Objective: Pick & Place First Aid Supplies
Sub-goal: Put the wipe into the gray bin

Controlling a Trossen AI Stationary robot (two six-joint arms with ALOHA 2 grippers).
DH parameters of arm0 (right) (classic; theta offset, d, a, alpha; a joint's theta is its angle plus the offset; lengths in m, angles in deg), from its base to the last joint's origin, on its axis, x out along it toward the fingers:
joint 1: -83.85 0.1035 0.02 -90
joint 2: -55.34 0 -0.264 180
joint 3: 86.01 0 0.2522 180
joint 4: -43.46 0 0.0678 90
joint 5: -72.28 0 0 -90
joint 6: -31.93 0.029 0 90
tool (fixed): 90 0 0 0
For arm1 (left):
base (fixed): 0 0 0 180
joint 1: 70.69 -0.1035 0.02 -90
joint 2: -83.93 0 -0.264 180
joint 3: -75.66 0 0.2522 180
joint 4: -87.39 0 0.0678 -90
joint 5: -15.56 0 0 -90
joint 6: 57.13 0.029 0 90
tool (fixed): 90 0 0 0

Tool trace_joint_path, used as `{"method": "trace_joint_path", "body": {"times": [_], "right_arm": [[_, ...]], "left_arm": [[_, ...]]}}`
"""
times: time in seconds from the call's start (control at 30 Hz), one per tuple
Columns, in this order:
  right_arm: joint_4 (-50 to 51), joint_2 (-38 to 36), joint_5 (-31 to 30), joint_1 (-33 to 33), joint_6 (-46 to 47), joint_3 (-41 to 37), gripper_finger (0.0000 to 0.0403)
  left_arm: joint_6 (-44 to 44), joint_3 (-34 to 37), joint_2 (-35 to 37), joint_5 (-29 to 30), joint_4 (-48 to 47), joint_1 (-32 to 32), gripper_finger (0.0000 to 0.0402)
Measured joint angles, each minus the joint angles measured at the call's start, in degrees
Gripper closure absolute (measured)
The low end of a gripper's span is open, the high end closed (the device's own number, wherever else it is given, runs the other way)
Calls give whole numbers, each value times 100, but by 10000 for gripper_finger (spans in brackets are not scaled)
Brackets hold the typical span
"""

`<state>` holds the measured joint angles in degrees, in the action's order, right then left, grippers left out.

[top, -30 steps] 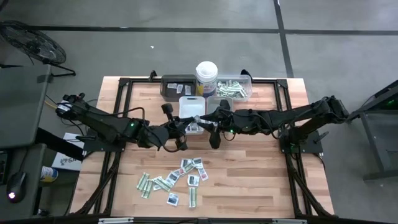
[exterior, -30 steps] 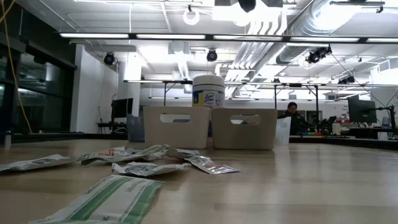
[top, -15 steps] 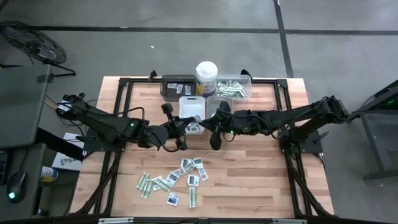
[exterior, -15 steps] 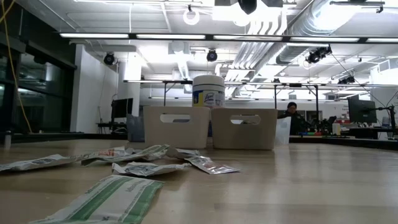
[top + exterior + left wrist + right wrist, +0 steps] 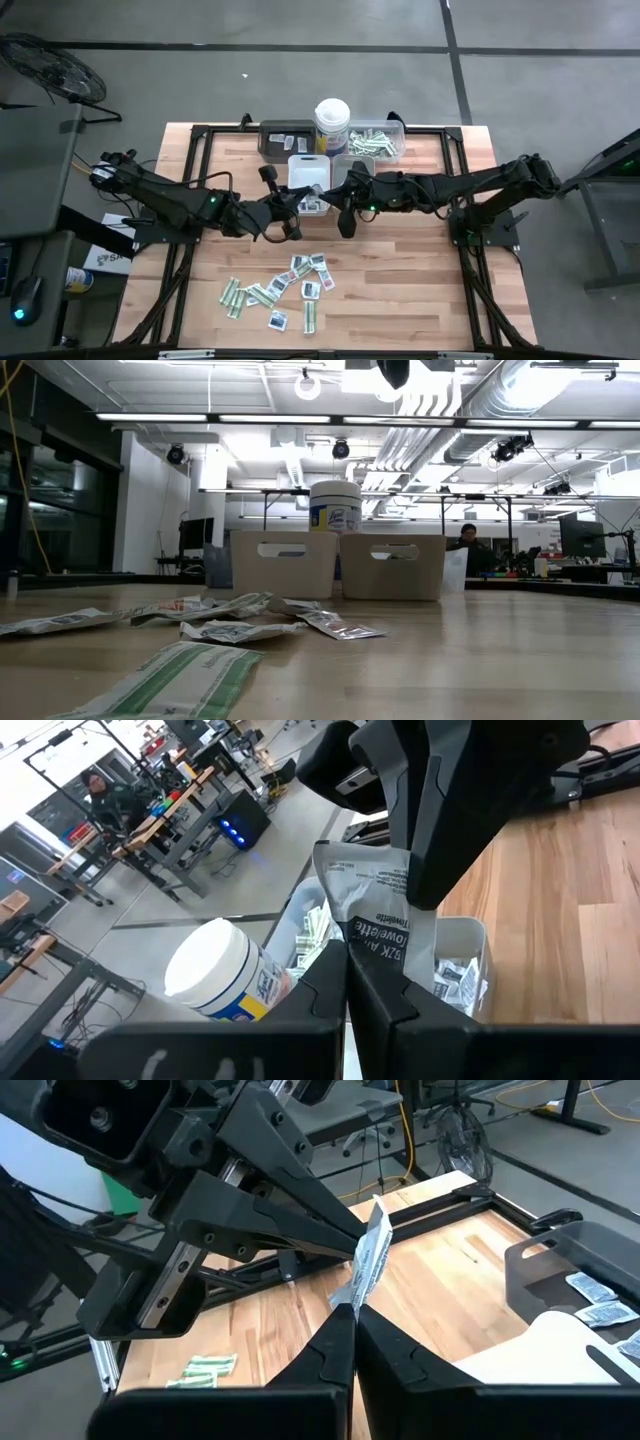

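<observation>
Above the middle of the bench (image 5: 420, 260), the left gripper (image 5: 347, 958) and the right gripper (image 5: 355, 1316) both pinch the same white sachet (image 5: 375, 910), held in the air between them. Just beside it stand a white tray (image 5: 308, 172) and a grey tray (image 5: 351, 166), with a white canister (image 5: 331, 124) behind. More packets (image 5: 275, 293) lie scattered on the bench's near side.

You look straight down from overhead; the low camera faces level across the table (image 5: 520, 660); both wrist cameras sit close, sharing one sachet (image 5: 375, 910).
</observation>
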<state>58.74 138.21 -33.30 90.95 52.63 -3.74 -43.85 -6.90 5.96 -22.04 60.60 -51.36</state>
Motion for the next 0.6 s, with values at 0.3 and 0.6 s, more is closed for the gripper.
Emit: {"method": "trace_joint_path", "body": {"times": [0.3,0.6], "right_arm": [[0,0,-19,-10,-19,0,382],[7,-19,-633,-21,-19,0,267]], "left_arm": [[0,-4,0,-57,15,0,401],[26,-9,2,-399,-209,-447,401]]}}
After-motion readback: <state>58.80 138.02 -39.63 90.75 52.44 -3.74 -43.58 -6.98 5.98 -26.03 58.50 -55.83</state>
